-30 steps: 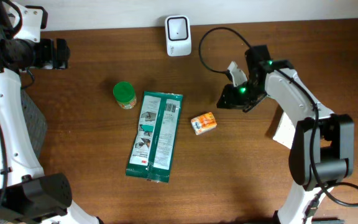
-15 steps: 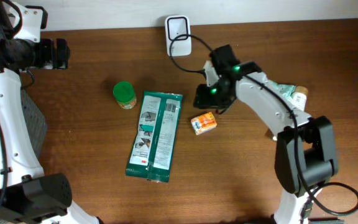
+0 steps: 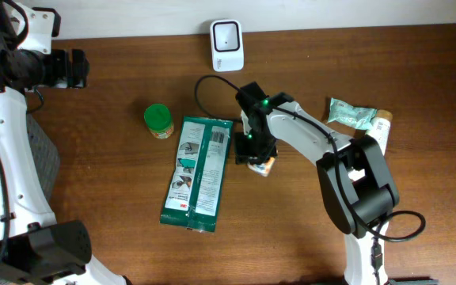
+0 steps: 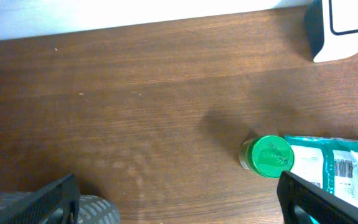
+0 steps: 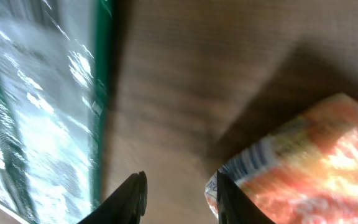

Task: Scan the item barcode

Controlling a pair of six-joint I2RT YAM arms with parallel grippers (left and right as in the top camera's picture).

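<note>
Since a second ago my right arm has swung in from the right side of the table point(image 3: 117, 198) toward the middle, and my right gripper point(image 3: 252, 152) now hangs low over the left end of the orange packet point(image 3: 265, 165). My left arm has not shifted.

From overhead, the orange packet lies just right of the long green bag point(image 3: 198, 172), near it but apart. A green-lidded jar point(image 3: 158, 120) stands upright by the bag's upper left corner. The white scanner point(image 3: 226, 34) sits at the far edge of the table, well apart from the packet. A small pale green packet point(image 3: 353, 115) and a bottle point(image 3: 382, 127) lie together on the right. My left gripper point(image 3: 76, 69) is off at the far left corner, over nothing.

My left wrist camera shows my left gripper point(image 4: 178, 183) with its fingers point(image 4: 55, 199) spread wide, and bare wood between them. The jar point(image 4: 267, 155), a corner of the bag point(image 4: 325, 168) and the scanner point(image 4: 340, 28) show beyond.

My right wrist camera is blurred. My right gripper point(image 5: 178, 186) has its fingers point(image 5: 137, 193) somewhat apart with only table showing between them. The orange packet point(image 5: 303, 162) lies just outside one fingertip, the green bag point(image 5: 36, 106) off on the other side. I cannot tell whether that fingertip touches the packet.
</note>
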